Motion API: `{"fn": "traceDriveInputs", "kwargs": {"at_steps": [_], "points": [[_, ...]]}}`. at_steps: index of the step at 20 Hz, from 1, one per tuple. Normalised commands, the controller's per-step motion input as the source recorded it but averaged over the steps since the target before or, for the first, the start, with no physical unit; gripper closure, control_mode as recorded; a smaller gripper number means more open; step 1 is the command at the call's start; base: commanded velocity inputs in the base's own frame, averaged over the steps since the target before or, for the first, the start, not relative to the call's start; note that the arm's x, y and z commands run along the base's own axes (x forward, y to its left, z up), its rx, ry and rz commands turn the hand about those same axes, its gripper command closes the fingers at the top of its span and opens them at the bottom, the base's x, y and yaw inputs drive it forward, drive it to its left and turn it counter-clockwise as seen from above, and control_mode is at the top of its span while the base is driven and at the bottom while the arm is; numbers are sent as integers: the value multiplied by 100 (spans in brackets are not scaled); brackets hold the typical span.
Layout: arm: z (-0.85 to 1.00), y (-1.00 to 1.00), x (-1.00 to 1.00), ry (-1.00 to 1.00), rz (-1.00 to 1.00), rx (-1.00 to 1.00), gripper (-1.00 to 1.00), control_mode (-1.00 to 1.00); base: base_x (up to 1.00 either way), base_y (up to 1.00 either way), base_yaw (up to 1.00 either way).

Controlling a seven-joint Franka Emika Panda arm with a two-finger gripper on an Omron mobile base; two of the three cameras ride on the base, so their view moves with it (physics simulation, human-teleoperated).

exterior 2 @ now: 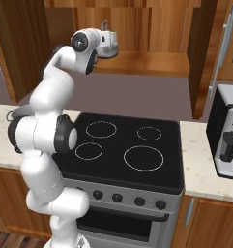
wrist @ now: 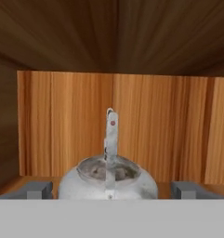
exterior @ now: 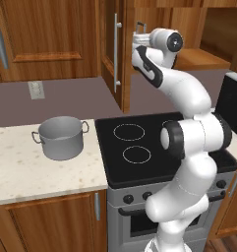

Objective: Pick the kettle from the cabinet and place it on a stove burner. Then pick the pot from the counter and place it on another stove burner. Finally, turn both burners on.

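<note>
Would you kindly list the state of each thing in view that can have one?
kettle: upright on the cabinet shelf, not gripped
cabinet door: open
pincer: open, one finger tip on each side of the kettle
pot: upright on the counter, no lid
stove: burners bare

A home kitchen; black stove [exterior 2: 132,145] with knobs, wooden cabinets [exterior: 46,39], speckled stone counter [exterior: 21,172], coffee machine [exterior 2: 226,138].

No readable text, labels, brands or numbers anywhere; stove knobs [exterior 2: 117,197] and appliance panel [exterior 2: 230,145] too small to make out.
</note>
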Motion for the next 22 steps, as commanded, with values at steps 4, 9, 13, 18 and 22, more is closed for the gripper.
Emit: {"fn": "traceDriveInputs", "kwargs": {"at_steps": [4, 9, 13, 18, 22], "points": [[3, -3, 26, 0, 0, 2, -100, -100, 0, 0, 0], [2, -1, 29, 0, 0, 1, -100, -100, 0, 0, 0], [0, 0, 26, 0, 0, 0, -100, -100, 0, 0, 0], [0, 0, 23, 0, 0, 0, -100, -100, 0, 0, 0], [0, 1, 25, 0, 0, 0, -100, -100, 0, 0, 0]]}}
